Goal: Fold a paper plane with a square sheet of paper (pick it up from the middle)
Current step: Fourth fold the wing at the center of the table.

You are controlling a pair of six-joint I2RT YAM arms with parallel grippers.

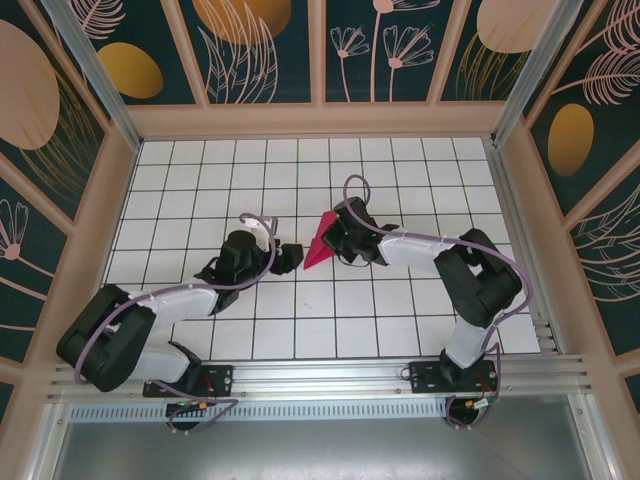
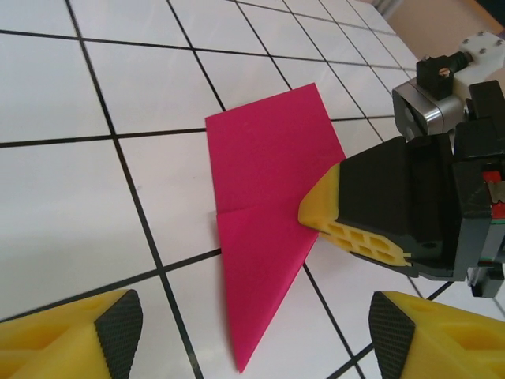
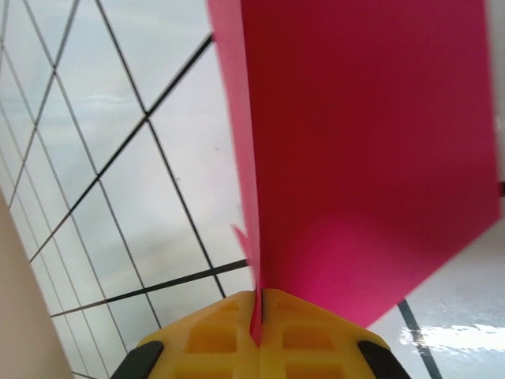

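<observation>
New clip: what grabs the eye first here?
A folded pink paper, tapering to a point, stands out at the middle of the white gridded table. The right gripper has its jaws shut on one edge; the left gripper is open, facing the pointed end.

The table [image 1: 380, 330] is white, ruled by black lines into square tiles, and glossy enough to catch soft glare in the right wrist view. Pale peach beams [image 1: 320, 120] frame it on three sides. Behind them stand dark teal wall panels [image 1: 395, 50] printed with pink line-drawn leaves and flowers and gold and peach ovals. Aluminium rails [image 1: 320, 380] run along the near edge, with a grey metal sheet [image 1: 320, 450] below. Metal posts [image 1: 95, 70] slant at the far corners.
</observation>
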